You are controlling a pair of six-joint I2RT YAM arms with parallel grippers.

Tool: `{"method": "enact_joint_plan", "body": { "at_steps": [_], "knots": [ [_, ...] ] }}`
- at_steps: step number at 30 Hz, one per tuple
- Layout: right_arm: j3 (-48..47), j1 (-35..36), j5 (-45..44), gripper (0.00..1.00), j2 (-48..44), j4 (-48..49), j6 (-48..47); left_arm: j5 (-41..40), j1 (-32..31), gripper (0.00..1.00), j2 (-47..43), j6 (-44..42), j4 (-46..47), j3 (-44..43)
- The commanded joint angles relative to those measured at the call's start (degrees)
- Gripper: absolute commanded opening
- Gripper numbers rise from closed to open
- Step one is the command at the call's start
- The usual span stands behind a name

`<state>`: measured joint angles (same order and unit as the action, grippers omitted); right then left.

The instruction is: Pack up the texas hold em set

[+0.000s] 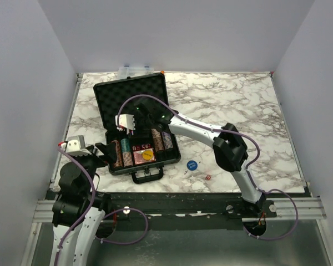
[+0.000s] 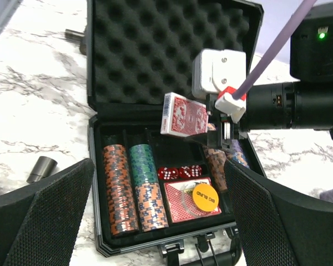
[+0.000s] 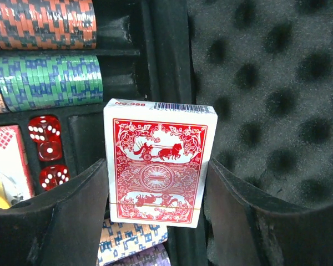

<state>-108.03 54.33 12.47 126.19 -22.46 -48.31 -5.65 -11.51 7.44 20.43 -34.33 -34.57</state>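
Nearest the arm bases, the left tool (image 1: 101, 149) hovers by the front-left corner of the black briefcase (image 1: 134, 169), fingers spread wide with nothing between them. On the marble surface (image 1: 238, 105) just right of the case lie the blue round button (image 1: 192, 164) and a tiny red die (image 1: 207, 177), both not yet packed.

Inside the tray sit rows of poker chips (image 2: 120, 188), four red dice (image 2: 180, 172) and one card deck (image 2: 180, 208) lying flat with a yellow button (image 2: 205, 198) on it. Above the tray's back edge, near the hinge, the right tool (image 3: 157, 166) is clamped on the long sides of a second red-backed deck (image 3: 160, 160), held at a tilt, clear of the tray.

This looks like the placing step. The dark pocket beside the dice seems free, so the deck should be squared to that pocket, tipped flat, lowered clear of the chip rows and released only once seated. The foam lid (image 1: 130, 97) stands open behind.
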Motion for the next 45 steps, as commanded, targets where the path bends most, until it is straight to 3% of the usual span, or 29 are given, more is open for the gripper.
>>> {"method": "enact_joint_plan", "body": {
  "at_steps": [1, 5, 9, 38, 41, 45],
  "knots": [
    [-0.88, 0.52, -2.3, 0.01, 2.68, 2.01, -3.87, -8.38, -0.23, 0.99, -3.31, 1.81, 0.85, 1.06],
    [-1.72, 1.02, -3.72, 0.01, 4.05, -0.32, -6.09, -18.41, -0.04, 0.99, -6.88, 4.32, 0.77, 1.98],
    [-2.48, 1.42, -5.17, 0.01, 5.13, -1.87, -7.43, -22.04, -0.01, 0.99, -10.57, 4.62, 0.88, 2.67],
    [-2.88, 3.11, -4.7, 0.01, 7.53, -14.28, -13.21, -18.34, -0.01, 0.99, -10.37, 2.71, 1.19, 2.93],
    [-2.74, 3.51, -7.45, 0.11, 8.08, -13.76, -12.49, -18.26, -0.01, 0.99, -10.24, 2.6, 1.24, 2.93],
    [-2.46, 3.84, -9.64, 0.47, 8.04, -12.99, -11.09, -18.25, -0.01, 0.99, -10.08, 2.52, 1.3, 3.02]
  ]
}}
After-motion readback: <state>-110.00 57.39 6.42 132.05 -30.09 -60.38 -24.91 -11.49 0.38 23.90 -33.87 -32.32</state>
